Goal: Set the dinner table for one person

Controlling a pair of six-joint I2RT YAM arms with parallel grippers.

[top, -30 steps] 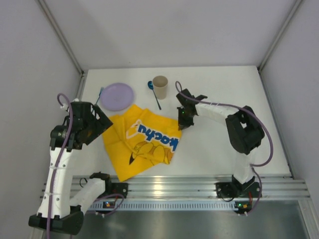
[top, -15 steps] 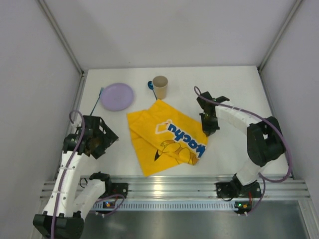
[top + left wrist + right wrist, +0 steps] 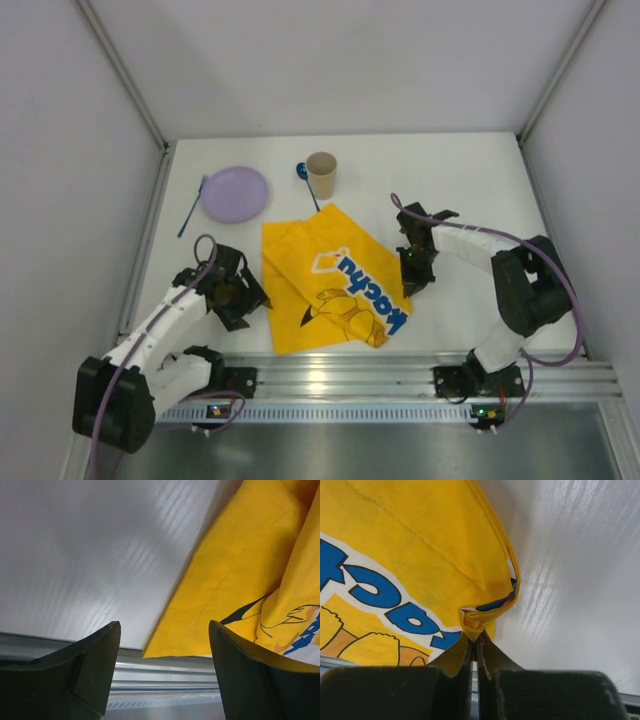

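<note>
Plainly, the right gripper [image 3: 474, 641] was closed on the yellow cloth mat [image 3: 335, 280]. Its two fingers were pressed almost together, and a bunched fold of the mat's right edge was caught at their tips. From that pinch the fabric was spread away to the left over the dinner table [image 3: 460, 180], with the blue lettering and cartoon print turned upward and some wrinkling near the held fold. The left gripper [image 3: 164, 630] was held open, its jaws set wide apart with nothing clamped between them. It was positioned low over the white surface, just beside the mat's near left corner; whether it touched the fabric could not be told. The mat was laid in the near middle of the tabletop, between the two arms, one corner pointed toward the far side. Farther back, a purple plate [image 3: 236, 193] was set at the far left, with a blue fork [image 3: 190, 208] lying just to its left. A tan cup [image 3: 321, 174] was stood upright near the far middle. A blue spoon [image 3: 303, 172] was laid just beside it, its handle angled toward the mat's far corner.
</note>
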